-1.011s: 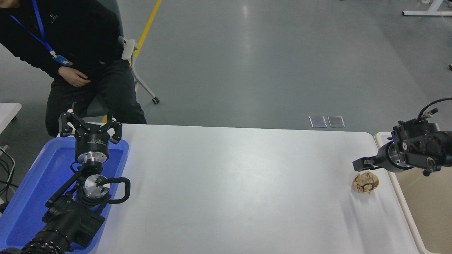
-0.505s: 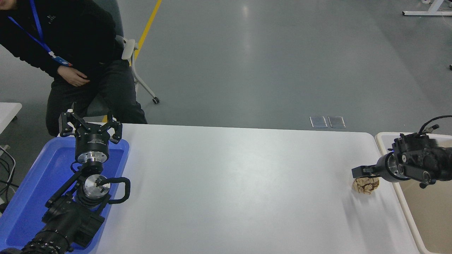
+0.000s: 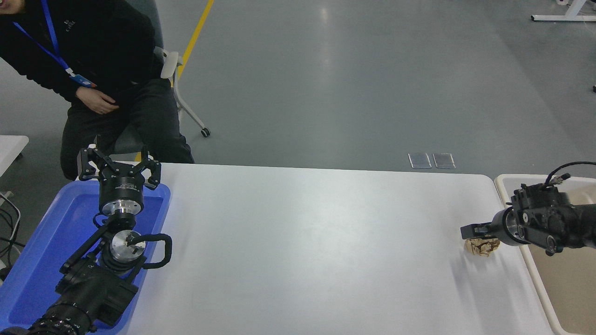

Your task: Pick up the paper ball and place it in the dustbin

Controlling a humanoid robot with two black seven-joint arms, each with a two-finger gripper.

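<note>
The paper ball [image 3: 482,246], a crumpled tan wad, lies on the white table [image 3: 302,242] close to its right edge. My right gripper [image 3: 468,231] reaches in from the right and hangs low right over the ball, hiding its upper part. Just to the right of the ball stands the dustbin [image 3: 572,288], beige with an off-white rim, and my right arm passes over its left rim toward the far end. My left gripper [image 3: 118,162] is parked open above the far end of the blue tray at the left.
A shallow blue tray [image 3: 37,260] sits at the table's left end under my left arm. A person in dark clothes [image 3: 93,70] sits on a chair beyond the far left corner, one hand in the lap.
My right gripper has come down and a little toward me, from above the ball to covering its top. The ball and the left arm have not moved.
</note>
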